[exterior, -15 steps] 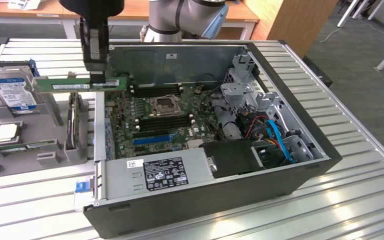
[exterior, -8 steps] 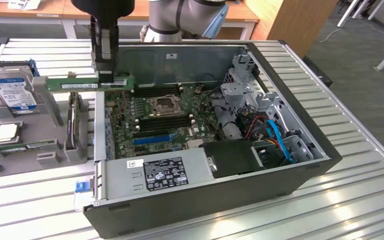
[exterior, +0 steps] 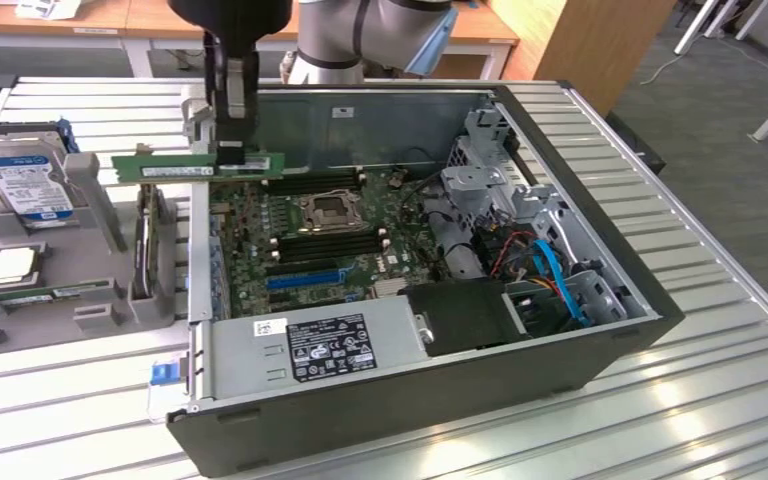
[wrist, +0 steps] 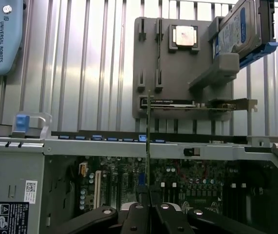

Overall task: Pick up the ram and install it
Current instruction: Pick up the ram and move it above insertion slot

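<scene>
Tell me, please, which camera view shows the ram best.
The exterior view. There the ram shows its long green face, held by the gripper at the edge of the open computer case. The wrist view sees the ram edge-on, as a thin green line rising from the fingers.

End effector (exterior: 233, 150) upright, tips down below the pale arm (exterior: 357, 30), fingers (wrist: 136, 217) nearly together

Bright, even light from overhead. Soft white glare in patches on the ribbed metal table (exterior: 711, 415) toward the exterior view's right. Deep shadow inside the computer case (exterior: 357, 425) around the cables (exterior: 554, 272). In the wrist view, pale sheen on the same table behind the dark edge of the ram (wrist: 148, 131).
</scene>
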Robot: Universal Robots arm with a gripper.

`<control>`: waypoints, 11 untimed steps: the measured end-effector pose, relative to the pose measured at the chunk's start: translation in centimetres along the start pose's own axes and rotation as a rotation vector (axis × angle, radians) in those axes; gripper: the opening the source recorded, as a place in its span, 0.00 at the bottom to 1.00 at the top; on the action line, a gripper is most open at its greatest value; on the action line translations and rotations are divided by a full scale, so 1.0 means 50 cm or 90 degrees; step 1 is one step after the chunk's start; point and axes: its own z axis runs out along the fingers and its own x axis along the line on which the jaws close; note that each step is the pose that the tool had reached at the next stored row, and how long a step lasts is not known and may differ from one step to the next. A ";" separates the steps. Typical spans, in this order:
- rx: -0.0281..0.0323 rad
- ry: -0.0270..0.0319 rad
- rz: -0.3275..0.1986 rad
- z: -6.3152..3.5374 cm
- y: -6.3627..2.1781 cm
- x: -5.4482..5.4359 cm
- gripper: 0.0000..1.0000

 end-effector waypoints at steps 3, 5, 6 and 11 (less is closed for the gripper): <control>-0.0001 0.0000 0.000 -0.002 -0.016 0.000 0.12; -0.0001 0.0000 0.000 -0.003 -0.027 0.000 0.12; -0.0002 0.0000 0.000 -0.003 -0.031 0.001 0.12; -0.0002 0.0000 0.000 -0.004 -0.038 0.001 0.12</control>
